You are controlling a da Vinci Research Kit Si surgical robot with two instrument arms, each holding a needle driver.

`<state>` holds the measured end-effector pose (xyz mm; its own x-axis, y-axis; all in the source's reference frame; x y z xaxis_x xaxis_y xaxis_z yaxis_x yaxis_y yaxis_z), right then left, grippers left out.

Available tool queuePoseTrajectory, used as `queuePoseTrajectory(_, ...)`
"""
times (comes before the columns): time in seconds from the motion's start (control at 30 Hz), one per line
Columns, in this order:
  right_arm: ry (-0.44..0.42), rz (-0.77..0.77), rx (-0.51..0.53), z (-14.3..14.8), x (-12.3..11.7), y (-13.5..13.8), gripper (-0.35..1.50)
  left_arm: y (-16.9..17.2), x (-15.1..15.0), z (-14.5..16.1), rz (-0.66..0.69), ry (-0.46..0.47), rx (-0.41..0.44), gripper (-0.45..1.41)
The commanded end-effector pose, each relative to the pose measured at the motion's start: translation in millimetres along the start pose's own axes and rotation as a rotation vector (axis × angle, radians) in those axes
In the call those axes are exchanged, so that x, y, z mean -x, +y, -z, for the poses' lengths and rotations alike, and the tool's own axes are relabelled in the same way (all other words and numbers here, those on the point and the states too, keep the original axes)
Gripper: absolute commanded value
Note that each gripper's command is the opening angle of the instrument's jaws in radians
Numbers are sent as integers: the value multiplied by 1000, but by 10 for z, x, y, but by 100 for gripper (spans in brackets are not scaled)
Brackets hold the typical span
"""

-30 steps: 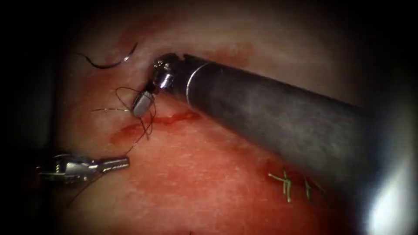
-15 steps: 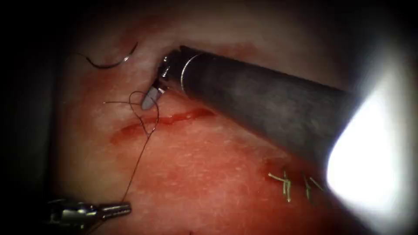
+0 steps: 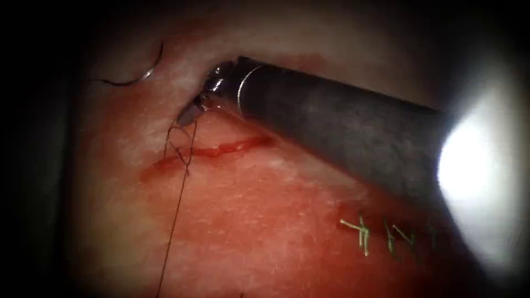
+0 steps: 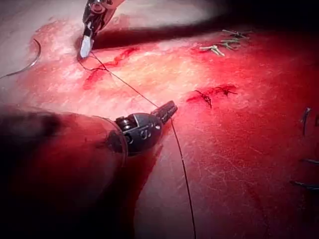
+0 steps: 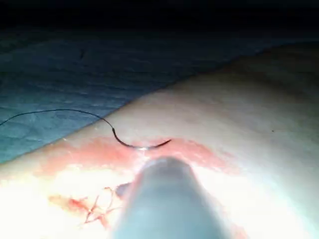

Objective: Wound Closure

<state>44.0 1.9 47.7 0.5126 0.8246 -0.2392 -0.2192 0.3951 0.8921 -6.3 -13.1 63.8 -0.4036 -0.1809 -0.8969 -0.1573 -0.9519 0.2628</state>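
Observation:
My right tool (image 3: 186, 116) comes in from the right, its tip just above the left end of the cut (image 3: 221, 149). Its jaws are shut on the dark thread (image 3: 178, 209), which forms a small loop below the tip and runs straight down. In the left wrist view my left tool (image 4: 168, 107) is shut on that thread (image 4: 124, 82), stretched up to the right tool (image 4: 85, 49). The curved needle (image 3: 144, 73) lies free on the tissue, up and left of the cut, held by neither tool; it shows too as needle (image 5: 142, 145) beyond the right shaft (image 5: 164, 199).
Pale cut ends of earlier stitches (image 3: 364, 234) stand on the right part of the tissue, under the right shaft (image 3: 342, 132). Red fluid (image 3: 165, 168) lies along the cut. A strong glare (image 3: 475, 176) covers the right edge.
My left tool has drawn downward out of the endoscope view, pulling the thread straight. The loop at the right tool's tip has shrunk. The needle has slid a little up and left.

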Motion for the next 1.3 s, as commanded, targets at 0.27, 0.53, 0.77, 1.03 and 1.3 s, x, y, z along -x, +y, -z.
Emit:
queuePoseTrajectory(0.27,216,-249,132,-17,9,0,-35,4,3,-7,0,2,2,-45)
queuePoseTrajectory(0.53,488,-411,110,10,17,3,-35,14,-9,-2,1,9,3,-45)
queuePoseTrajectory(0.77,477,-426,81,7,25,-5,-35,23,-23,-1,-5,22,14,-45)
queuePoseTrajectory(1.03,467,-403,78,11,10,2,-35,51,-43,5,0,87,62,-45)
queuePoseTrajectory(1.3,465,-376,85,12,-5,14,-35,75,-41,6,24,106,89,-45)
